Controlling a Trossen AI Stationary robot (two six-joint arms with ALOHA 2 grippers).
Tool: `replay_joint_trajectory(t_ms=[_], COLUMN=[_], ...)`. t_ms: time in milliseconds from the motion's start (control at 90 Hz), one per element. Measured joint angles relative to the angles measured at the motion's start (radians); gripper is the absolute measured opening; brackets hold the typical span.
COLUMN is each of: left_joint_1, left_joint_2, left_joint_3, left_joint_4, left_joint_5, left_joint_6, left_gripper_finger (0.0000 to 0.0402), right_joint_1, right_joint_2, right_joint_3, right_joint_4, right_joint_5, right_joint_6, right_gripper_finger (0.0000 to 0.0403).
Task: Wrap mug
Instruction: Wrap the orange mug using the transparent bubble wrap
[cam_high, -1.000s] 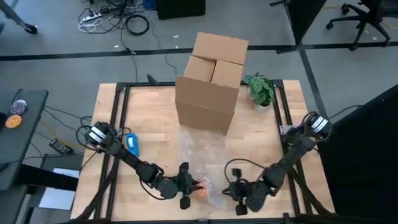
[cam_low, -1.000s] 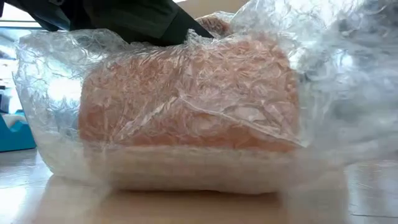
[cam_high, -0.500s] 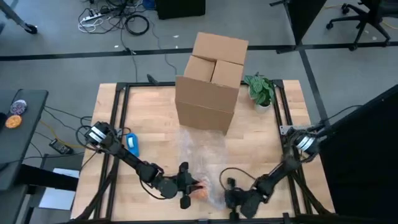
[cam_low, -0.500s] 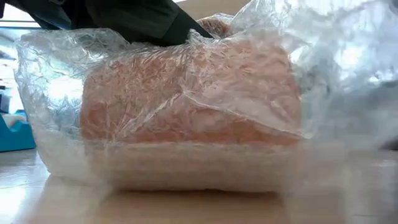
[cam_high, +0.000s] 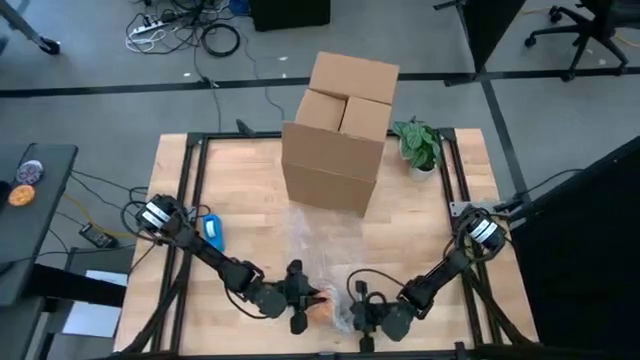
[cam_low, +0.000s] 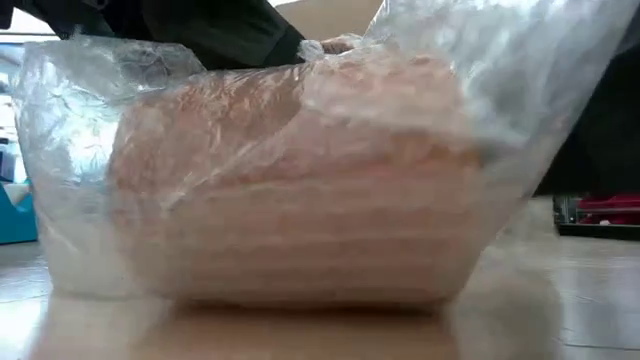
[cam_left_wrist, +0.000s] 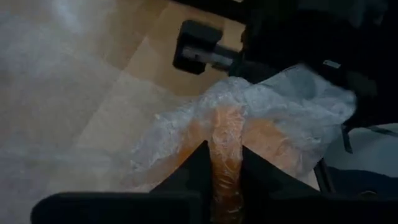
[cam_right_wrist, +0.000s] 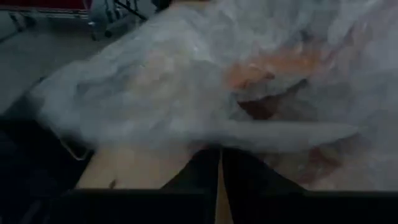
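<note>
The right pincer (cam_high: 362, 318) has slid closer, clamping bubble wrap (cam_low: 520, 110) against the left pincer's (cam_high: 308, 298) clamped mug (cam_low: 300, 190).

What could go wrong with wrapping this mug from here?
The left gripper pinches the orange mug by what looks like one thin part through the bubble wrap, so it could twist or slip loose.

The right gripper holds only an edge of the wrap, and a tug might pull the film free and undo the fold.

Both work near the table's front edge, so a shove could push the bundle off.
</note>
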Motion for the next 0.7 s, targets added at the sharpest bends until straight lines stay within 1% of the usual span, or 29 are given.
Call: replay_joint_trajectory(t_ms=[100, 233, 344, 511, 589, 700], left_joint_1=[0.005, 0.02, 0.025, 0.026, 0.028, 0.033], left_joint_2=[0.001, 0.002, 0.002, 0.001, 0.001, 0.0], left_joint_3=[-0.001, -0.002, -0.002, -0.002, -0.002, 0.0], left_joint_4=[-0.002, -0.015, -0.015, -0.037, -0.048, -0.066], left_joint_5=[0.0, -0.002, -0.006, -0.015, -0.018, -0.02], left_joint_6=[0.003, 0.006, 0.007, 0.009, 0.01, 0.029], left_gripper_finger=[0.0033, 0.0032, 0.0032, 0.0032, 0.0032, 0.0032], right_joint_1=[-0.017, -0.085, -0.118, -0.142, -0.147, -0.148], right_joint_2=[-0.003, 0.046, 0.108, 0.176, 0.178, 0.169], right_joint_3=[0.003, 0.016, 0.044, 0.072, 0.075, 0.076], right_joint_4=[0.013, 0.038, 0.042, 0.149, 0.172, 0.169], right_joint_5=[0.009, -0.077, -0.101, -0.095, -0.083, -0.036], right_joint_6=[-0.053, -0.05, -0.042, -0.07, -0.089, -0.1], right_gripper_finger=[0.0, 0.0, 0.0, 0.0002, 0.0008, 0.0022])
